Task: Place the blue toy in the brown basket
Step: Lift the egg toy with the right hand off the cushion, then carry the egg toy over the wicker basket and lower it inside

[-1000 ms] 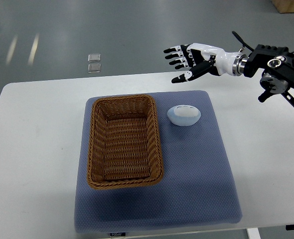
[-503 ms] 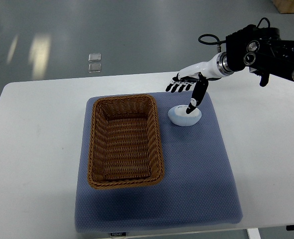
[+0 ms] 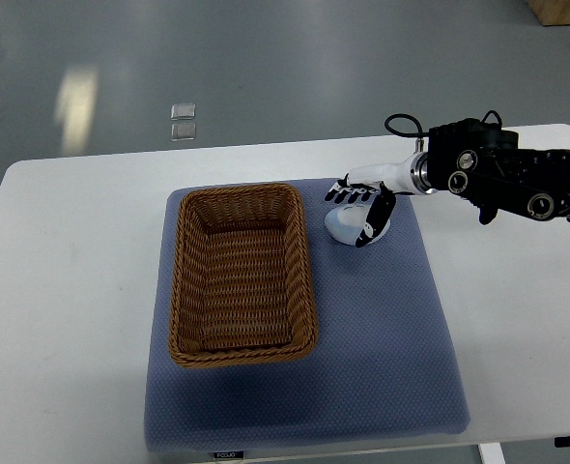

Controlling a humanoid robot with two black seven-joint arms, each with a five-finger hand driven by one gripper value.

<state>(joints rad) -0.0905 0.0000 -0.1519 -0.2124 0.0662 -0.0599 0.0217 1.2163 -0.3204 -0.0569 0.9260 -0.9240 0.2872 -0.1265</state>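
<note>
Landmark: the brown woven wicker basket (image 3: 243, 273), rectangular and empty, sits on a blue-grey padded mat (image 3: 382, 348) on the white tabletop (image 3: 63, 290).
Task thing: the pale blue rounded toy (image 3: 348, 224) lies on the mat just right of the basket's far right corner, outside it.
Working hand: the right robot hand (image 3: 364, 205), white with black fingertips, reaches in from the right and sits over the toy; its fingers (image 3: 348, 193) drape across the far side and the thumb comes down on the near right side.
Hand state: touching or nearly so, curling around the toy; I cannot tell whether the grip is firmly closed.
Left arm: out of view.
Step in hand: grasping. To do it well, I judge the fingers and thumb should close on opposite flanks of the smooth dome, low enough not to slip off, before lifting clear of the basket's rim.
Writing: a small label on the mat's near edge (image 3: 228, 454) is too small to read.
</note>
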